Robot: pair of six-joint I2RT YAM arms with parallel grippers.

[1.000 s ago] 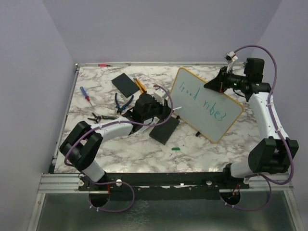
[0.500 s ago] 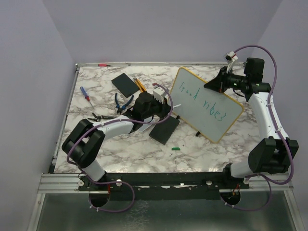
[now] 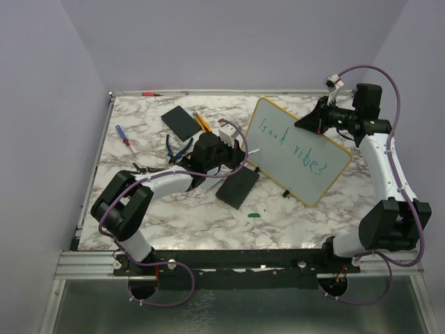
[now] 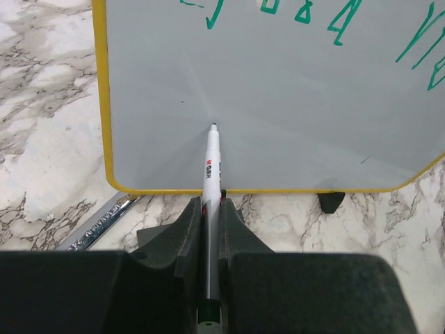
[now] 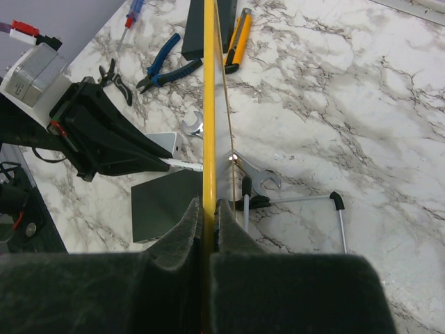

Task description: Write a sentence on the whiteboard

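On whiteboard (image 3: pixel 284 171), green sentence (image 3: pixel 306 154) reads "Good vibes"; left hand (image 4: pixel 210 206) clamps pen (image 4: pixel 211 160), right hand (image 5: pixel 208 207) pinches whiteboard rim.

Whiteboard (image 3: pixel 292 174) right of the near slab (image 3: pixel 236 186); pliers (image 3: pixel 178 147), screwdriver (image 3: pixel 123 136) farther left.

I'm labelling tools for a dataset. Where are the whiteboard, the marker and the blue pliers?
whiteboard (image 4: pixel 278 104), left wrist view, bare white surface.
marker (image 4: pixel 211 167), left wrist view, white barrel.
blue pliers (image 5: pixel 163 56), right wrist view, blue handle.
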